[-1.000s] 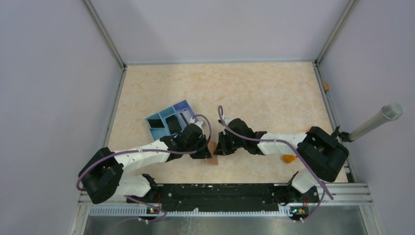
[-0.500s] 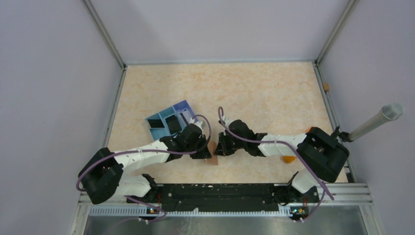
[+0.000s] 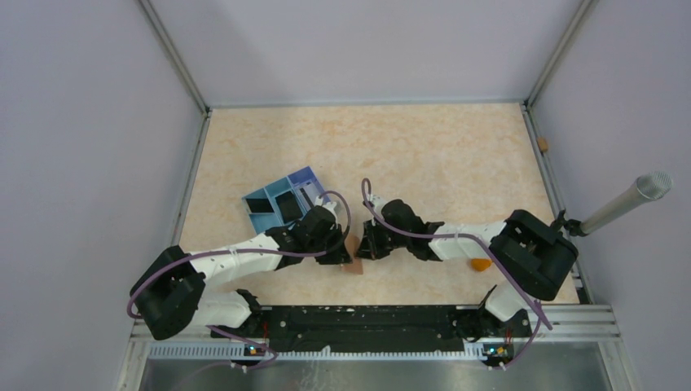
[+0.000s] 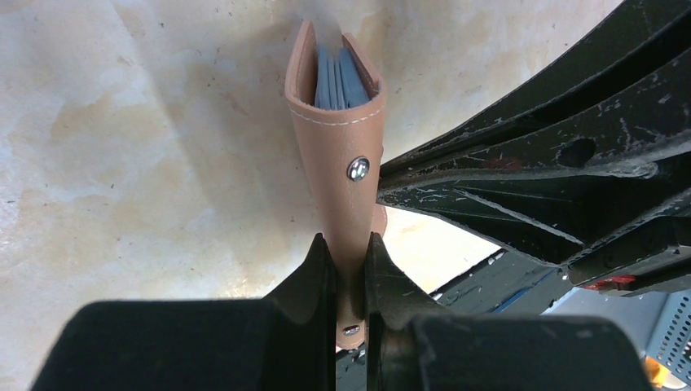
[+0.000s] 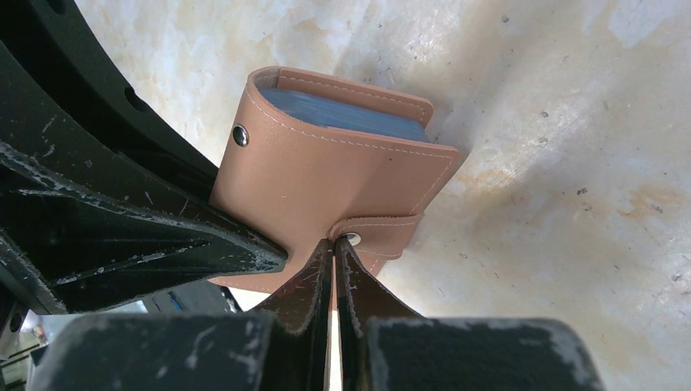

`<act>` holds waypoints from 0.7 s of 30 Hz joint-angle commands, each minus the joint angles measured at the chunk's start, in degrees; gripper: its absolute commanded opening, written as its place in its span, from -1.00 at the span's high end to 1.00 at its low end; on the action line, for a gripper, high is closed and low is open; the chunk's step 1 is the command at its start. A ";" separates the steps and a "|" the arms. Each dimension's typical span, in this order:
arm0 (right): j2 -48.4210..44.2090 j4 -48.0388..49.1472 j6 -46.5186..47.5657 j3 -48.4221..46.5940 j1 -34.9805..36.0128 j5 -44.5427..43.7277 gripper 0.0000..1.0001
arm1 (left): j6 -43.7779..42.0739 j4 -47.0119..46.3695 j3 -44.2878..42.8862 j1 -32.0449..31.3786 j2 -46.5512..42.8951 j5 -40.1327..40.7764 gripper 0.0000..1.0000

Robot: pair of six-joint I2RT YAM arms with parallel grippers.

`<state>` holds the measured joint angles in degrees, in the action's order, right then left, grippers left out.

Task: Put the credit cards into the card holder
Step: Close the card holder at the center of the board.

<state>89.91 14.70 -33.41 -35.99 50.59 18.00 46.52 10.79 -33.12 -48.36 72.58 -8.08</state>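
The brown card holder (image 4: 338, 147) is held on its edge over the table (image 4: 98, 163), between the two arms. It is pinched by the closed jaws of the left gripper (image 4: 349, 261). Blue credit cards (image 4: 338, 77) are tucked inside it. The jaws of the right gripper (image 5: 334, 248) are shut tight, with the tips set against the strap (image 5: 383, 232) by its snap (image 5: 352, 239). Whether the strap is pinched cannot be told. If the strap is pushed too hard, the card holder could be twisted out of the left grip and dropped. If it is tipped, the cards could be slid out of the open end. The snap could also be missed.
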 commanded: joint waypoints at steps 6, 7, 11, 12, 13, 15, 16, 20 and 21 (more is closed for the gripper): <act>0.75 -2.05 3.33 -0.11 -0.05 -5.22 1.00 | -1.76 -0.38 1.64 -0.59 2.65 -1.60 1.00; -0.23 -3.99 3.39 -0.52 0.02 -5.69 1.00 | -1.71 -0.41 1.58 -0.41 3.02 -1.55 0.95; -5.22 -11.55 3.95 -1.46 0.00 -8.14 0.47 | -1.98 0.25 1.18 -0.07 1.89 0.68 0.44; -6.83 -12.83 3.97 -1.45 -0.09 -8.82 0.30 | -2.30 0.46 1.14 0.00 0.89 1.44 0.23; -8.45 -14.09 4.03 -1.45 -0.22 -9.43 0.15 | -2.58 0.92 1.01 0.06 -0.39 2.34 -0.09; -11.54 -16.62 4.28 -1.57 -0.91 -9.87 -0.07 | -3.73 2.77 0.41 0.14 -3.00 4.07 -0.41; -13.00 -17.92 4.31 -1.69 -1.48 -9.97 -0.15 | -4.34 3.81 -0.10 0.31 -4.48 5.05 -0.54; -17.60 -21.89 4.92 -1.81 -6.57 -8.96 -0.46 | -6.90 7.57 -1.47 1.40 -10.82 8.42 -0.96; -18.71 -23.11 5.18 -1.87 -8.29 -8.79 -0.52 | -7.49 8.25 -1.74 2.31 -12.51 9.36 -0.97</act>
<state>75.70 -2.98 -29.76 -36.10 47.22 10.37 42.44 15.92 -32.60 -47.77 66.37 -3.53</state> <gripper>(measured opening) 0.713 0.964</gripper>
